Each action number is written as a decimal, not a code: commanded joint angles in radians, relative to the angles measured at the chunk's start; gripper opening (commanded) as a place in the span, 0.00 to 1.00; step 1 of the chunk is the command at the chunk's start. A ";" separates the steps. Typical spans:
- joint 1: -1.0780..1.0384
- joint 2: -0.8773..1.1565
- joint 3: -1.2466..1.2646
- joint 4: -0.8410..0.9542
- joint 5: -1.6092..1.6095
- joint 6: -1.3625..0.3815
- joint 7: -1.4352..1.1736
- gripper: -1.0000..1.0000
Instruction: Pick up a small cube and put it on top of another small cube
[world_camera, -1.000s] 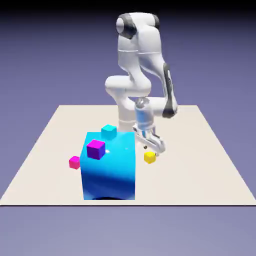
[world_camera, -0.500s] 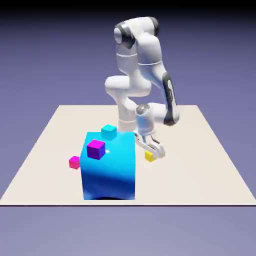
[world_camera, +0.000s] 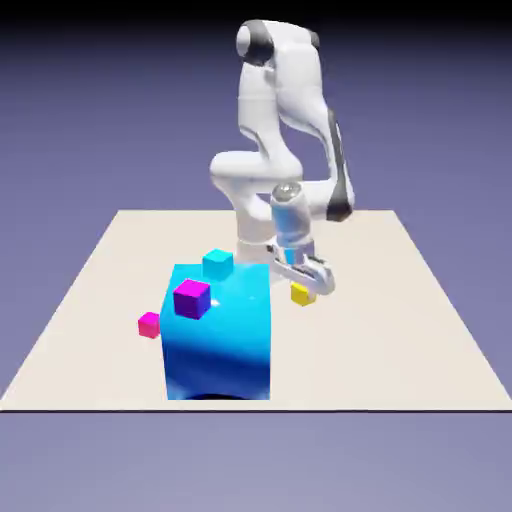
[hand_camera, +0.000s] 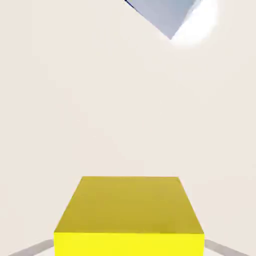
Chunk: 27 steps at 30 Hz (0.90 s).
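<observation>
Gripping the small yellow cube, the gripper has its jaws clamped on the cube's two sides. In the hand view the cube fills the lower middle, with a grey fingertip showing at each bottom corner beside it. In the exterior view the cube appears just clear of the table, to the exterior view's right of the big blue block and close to its upper right corner. A magenta-purple cube sits on top of the blue block near its left edge. A cyan cube sits on top, at the block's far edge. A pink cube rests on the table just beside the block's left face. White arm links rise behind the gripper.
</observation>
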 joint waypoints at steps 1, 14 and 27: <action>-0.007 -0.015 -0.036 0.031 -0.037 -0.038 0.010 0.00; -0.214 -0.201 -0.442 0.394 -0.499 -0.589 0.280 0.00; -0.298 -0.173 -0.436 0.312 -0.532 -0.556 0.401 1.00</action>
